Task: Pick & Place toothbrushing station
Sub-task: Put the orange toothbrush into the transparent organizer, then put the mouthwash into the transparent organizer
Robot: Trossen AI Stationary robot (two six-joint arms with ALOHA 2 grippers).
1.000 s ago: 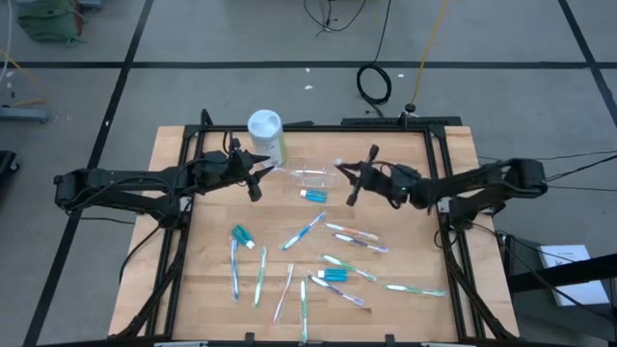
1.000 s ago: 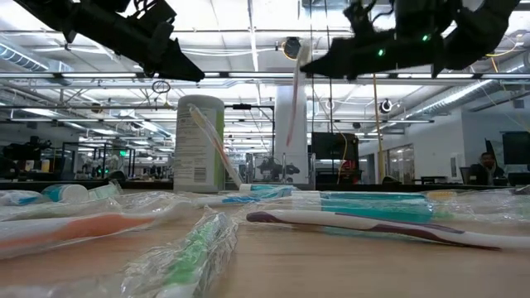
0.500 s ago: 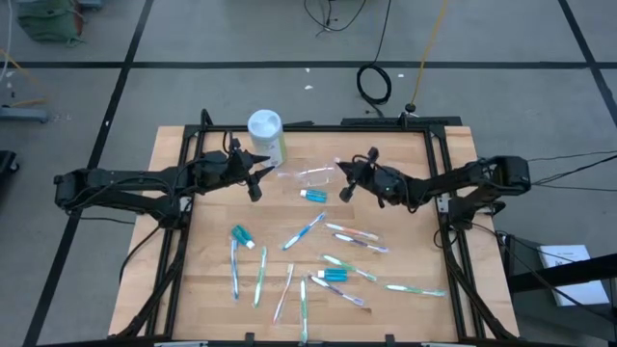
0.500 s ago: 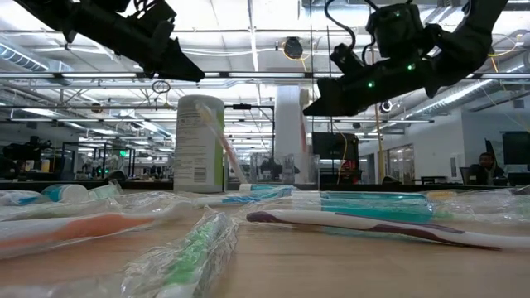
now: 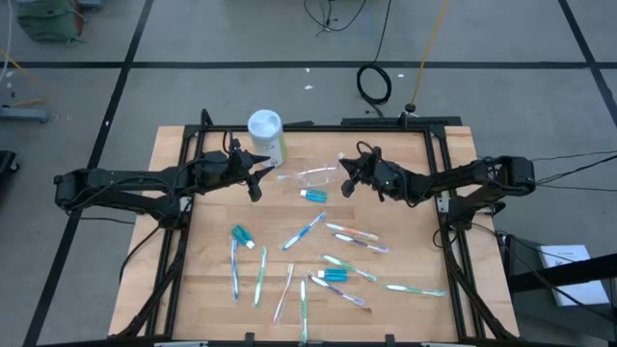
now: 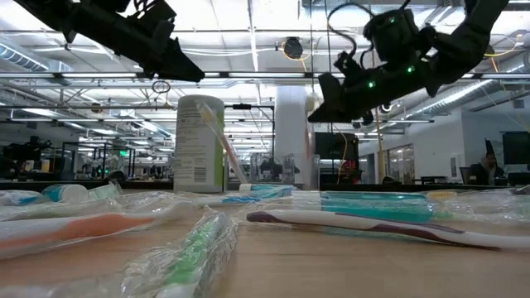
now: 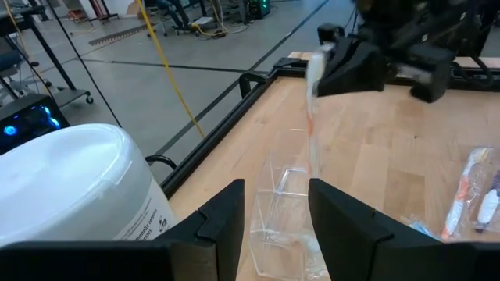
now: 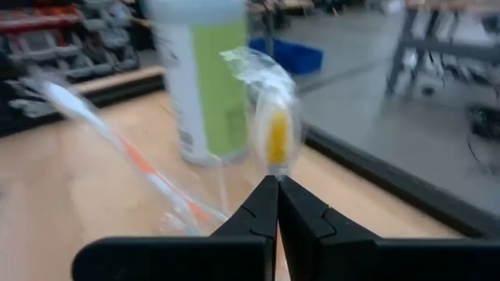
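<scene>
The wooden table point(image 5: 212, 289) sits on a grey floor with dark lines, and a black cable coil point(image 5: 374, 83) lies on the floor past its far edge. From table height the room behind is big and bright, with ceiling lights, pipes and glass walls.

The left pincer point(image 5: 258, 179) hangs over the far left part of the table. From its own camera its two dark fingers point(image 7: 223, 222) stand apart with nothing between them. Just behind it stands a big white tub point(image 5: 266, 135) with a green label. Right in front of it sits the clear holder point(image 5: 310, 177), and an orange and white toothbrush point(image 7: 311, 133) stands up in it.

On the other side of the holder is the right pincer point(image 5: 344, 177), up in the air above it. Its fingers point(image 8: 266, 204) are pressed tight on a wrapped toothbrush point(image 8: 269, 125), which sticks straight up out of the tips. The yellow part shows through the crinkly wrap.

A small blue tube point(image 5: 313, 195) lies just in front of the holder. Nearer the front edge, well away from both pincers, many wrapped toothbrushes point(image 5: 357, 234) lie spread about, with another tube point(image 5: 241, 236) on the left and one point(image 5: 335, 275) near the middle.

The toothbrush the right pincer holds is blurry, and I cannot tell if its lower end reaches the holder. From table height the brushes up close show through the shiny wraps.
</scene>
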